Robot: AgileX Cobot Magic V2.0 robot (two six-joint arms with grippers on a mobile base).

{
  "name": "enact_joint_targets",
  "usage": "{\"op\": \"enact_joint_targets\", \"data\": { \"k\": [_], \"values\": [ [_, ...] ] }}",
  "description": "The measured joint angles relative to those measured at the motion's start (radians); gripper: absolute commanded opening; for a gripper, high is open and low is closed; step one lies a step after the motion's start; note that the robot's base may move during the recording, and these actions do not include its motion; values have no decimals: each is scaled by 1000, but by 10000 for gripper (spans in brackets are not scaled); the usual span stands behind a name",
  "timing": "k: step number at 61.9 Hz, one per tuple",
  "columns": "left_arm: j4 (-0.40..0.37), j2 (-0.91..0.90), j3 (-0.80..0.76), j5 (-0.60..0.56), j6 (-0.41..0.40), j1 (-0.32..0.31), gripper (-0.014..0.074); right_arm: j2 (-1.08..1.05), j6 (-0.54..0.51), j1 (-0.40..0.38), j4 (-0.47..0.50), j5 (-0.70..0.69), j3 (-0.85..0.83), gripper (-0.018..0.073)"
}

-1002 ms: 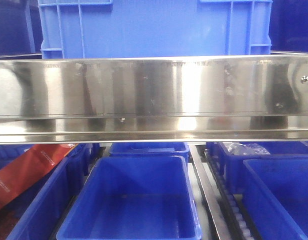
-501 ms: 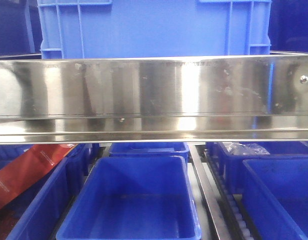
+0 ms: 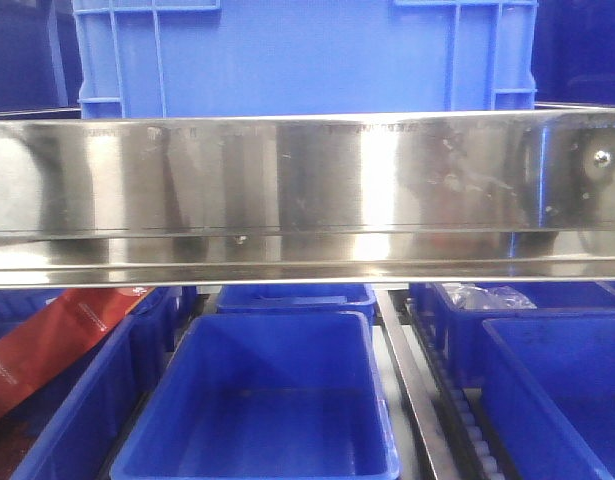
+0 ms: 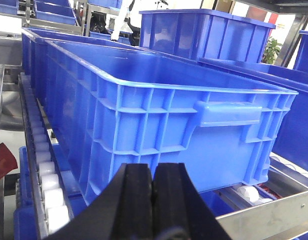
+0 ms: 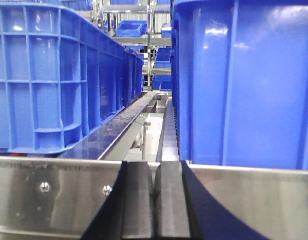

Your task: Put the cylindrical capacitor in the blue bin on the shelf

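At the bottom of each wrist view, your left pincer (image 4: 152,200) and right pincer (image 5: 155,200) sit pressed together, empty. The shelf (image 3: 307,190) rail spans mid-frame above a blue bin (image 3: 262,400).

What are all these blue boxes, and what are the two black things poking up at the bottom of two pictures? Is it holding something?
This is a robot with two arms, and it has three cameras. One camera looks straight ahead: it sees a shiny metal shelf with a big blue box on top and more blue bins below. The middle bin looks empty, and something red sticks out of one on the left.

The other two cameras sit on the robot's wrists. The black things are its pincers, like fingers. The left pincer faces a long blue bin resting on white rollers. The right pincer faces the shelf's metal rail, between two blue bins.

Both pincers are pressed shut. I can't see anything between them.
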Motion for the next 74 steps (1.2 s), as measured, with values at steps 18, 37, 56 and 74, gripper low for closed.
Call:
{"op": "enact_joint_targets", "data": {
  "k": [18,37,56,74],
  "values": [
    [0,0,0,-2,0,0,-111,-7,0,0,-2,25,0,-167],
    [0,0,0,-2,0,0,-111,-7,0,0,-2,25,0,-167],
    [0,0,2,-2,0,0,-111,-7,0,0,-2,25,0,-167],
    [198,-116,129,-48,-174,118,-111,-7,0,0,-2,25,0,-167]
  ]
}}
